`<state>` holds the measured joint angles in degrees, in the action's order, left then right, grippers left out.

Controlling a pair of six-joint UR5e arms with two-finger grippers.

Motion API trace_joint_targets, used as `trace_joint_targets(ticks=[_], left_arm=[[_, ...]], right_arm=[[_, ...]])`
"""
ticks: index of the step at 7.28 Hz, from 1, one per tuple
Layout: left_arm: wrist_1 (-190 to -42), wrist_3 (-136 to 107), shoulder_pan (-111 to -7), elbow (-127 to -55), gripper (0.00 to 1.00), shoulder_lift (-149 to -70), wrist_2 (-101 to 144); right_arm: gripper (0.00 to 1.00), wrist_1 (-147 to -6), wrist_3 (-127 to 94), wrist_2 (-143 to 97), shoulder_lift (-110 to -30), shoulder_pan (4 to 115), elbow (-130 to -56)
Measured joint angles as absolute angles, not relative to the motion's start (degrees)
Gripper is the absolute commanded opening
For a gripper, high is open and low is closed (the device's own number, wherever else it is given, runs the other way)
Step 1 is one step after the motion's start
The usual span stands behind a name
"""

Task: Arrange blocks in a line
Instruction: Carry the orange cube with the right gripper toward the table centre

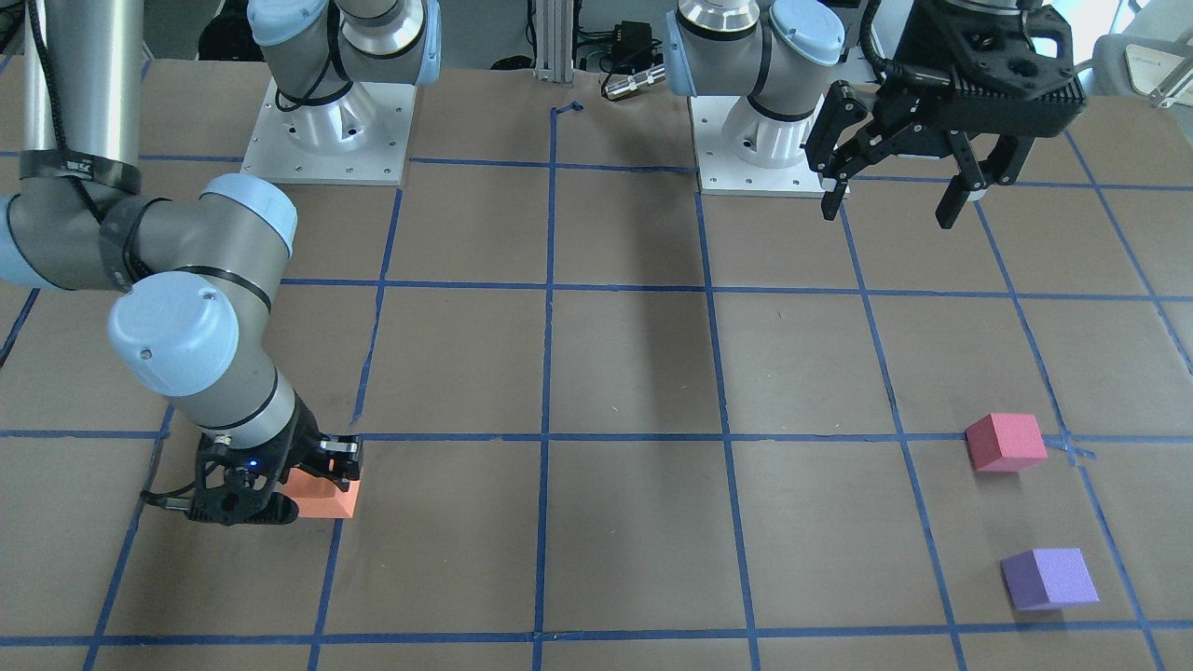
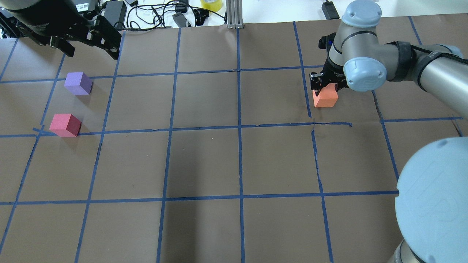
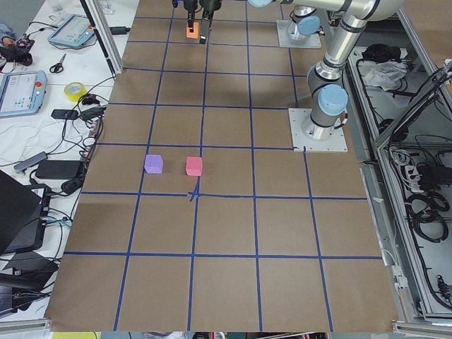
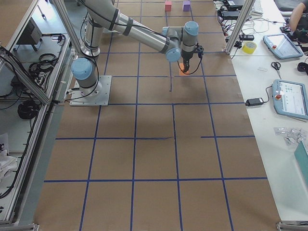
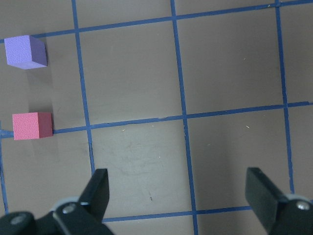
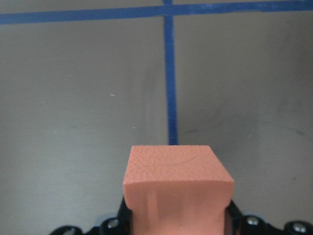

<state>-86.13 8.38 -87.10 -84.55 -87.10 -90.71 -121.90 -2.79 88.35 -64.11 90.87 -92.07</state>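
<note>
The orange block [image 2: 325, 98] sits between the fingers of my right gripper [image 2: 326, 86], low at the table on the right side; it fills the bottom of the right wrist view [image 6: 178, 181] and shows in the front view [image 1: 326, 499]. The reddish-pink block [image 2: 65, 125] and the purple block [image 2: 78, 83] lie close together on the far left, apart from each other. My left gripper [image 2: 91, 54] hangs open and empty, high above the table, beyond the purple block. In the left wrist view both blocks show, pink [image 5: 32, 126] and purple [image 5: 25, 51].
Brown paper covers the table, marked with a blue tape grid [image 2: 239, 128]. Cables, a tape roll and power supplies [image 2: 175, 11] lie beyond the far edge. The two arm bases [image 1: 326, 121] stand on the robot's side.
</note>
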Motion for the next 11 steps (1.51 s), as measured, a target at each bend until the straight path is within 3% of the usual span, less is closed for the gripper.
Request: trace_joint_targets(ticks=[6,8,9,10,11], left_arm=[[-86.04,8.37,-87.10,-84.55,1.00,-87.35,-90.74],[-86.08,8.41,-87.10,-84.55,1.00,-87.26,-90.90],[-86.16,8.38,-87.10,-84.55,1.00,-87.25,-90.85],[-86.20,8.36,-87.10,-84.55,1.00,-87.24,-90.77],[-86.21,8.35,-87.09,-84.56,1.00,-87.21,-90.73]], right_arm=[[0.01,-118.87,-21.25,88.50,-50.52,108.56,-73.31],[0.32,-118.92,-24.16,89.14,-47.22,111.68,-70.24],[0.83,-118.97,-24.82,89.52,-46.09,112.54,-69.59],[1.00,-119.07,-25.14,89.66,-45.46,113.05,-69.39],[1.00,-119.16,-26.01,89.71,-45.18,113.26,-69.36]])
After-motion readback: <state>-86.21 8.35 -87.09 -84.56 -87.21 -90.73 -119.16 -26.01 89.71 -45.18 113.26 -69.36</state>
